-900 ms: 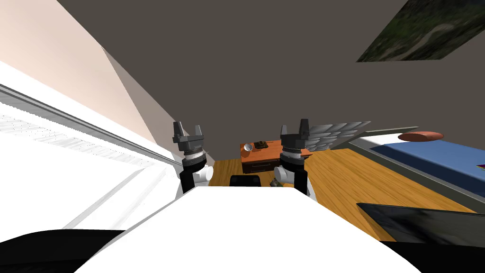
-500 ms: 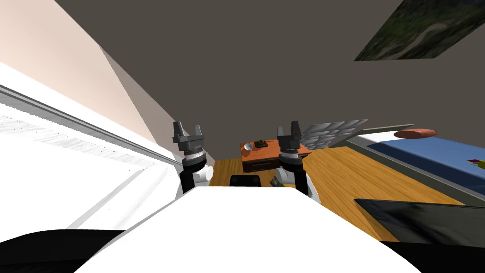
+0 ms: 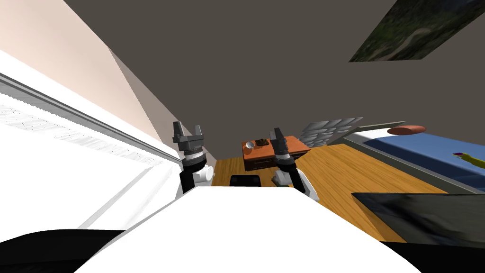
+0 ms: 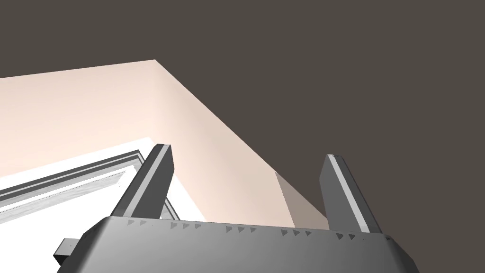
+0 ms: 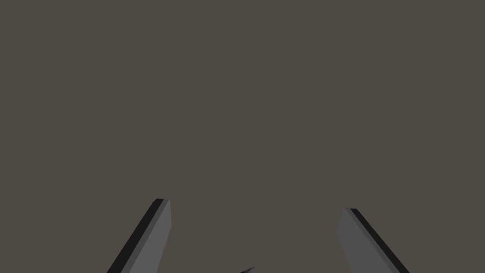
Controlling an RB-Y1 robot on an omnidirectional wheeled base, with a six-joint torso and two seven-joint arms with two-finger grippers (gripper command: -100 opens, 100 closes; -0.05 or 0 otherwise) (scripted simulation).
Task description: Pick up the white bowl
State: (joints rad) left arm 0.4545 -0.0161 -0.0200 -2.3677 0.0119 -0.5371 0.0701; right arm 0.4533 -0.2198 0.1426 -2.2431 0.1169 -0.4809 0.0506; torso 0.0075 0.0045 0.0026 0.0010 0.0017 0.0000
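Observation:
A small white bowl (image 3: 249, 144) sits at the left end of a low orange-brown table (image 3: 290, 144) some way ahead of me, beside a small dark object (image 3: 261, 141). My right gripper (image 3: 277, 134) is raised in front of that table, turned edge-on in the head view; its wrist view shows the fingers (image 5: 156, 232) spread apart with nothing between them. My left gripper (image 3: 187, 128) stands upright to the left, open and empty, its fingers (image 4: 151, 182) wide apart.
A white surface with a grey rail (image 3: 85, 118) runs along my left. A bed with a blue cover (image 3: 426, 149) and a reddish pillow (image 3: 406, 130) lies at the right, with a dark slab (image 3: 417, 218) nearer. Wooden floor (image 3: 341, 175) stretches to the table.
My right hand has turned on its wrist and tilted left, from facing broadside to edge-on. The view has shifted slightly, so I have moved a little. The left arm is unchanged.

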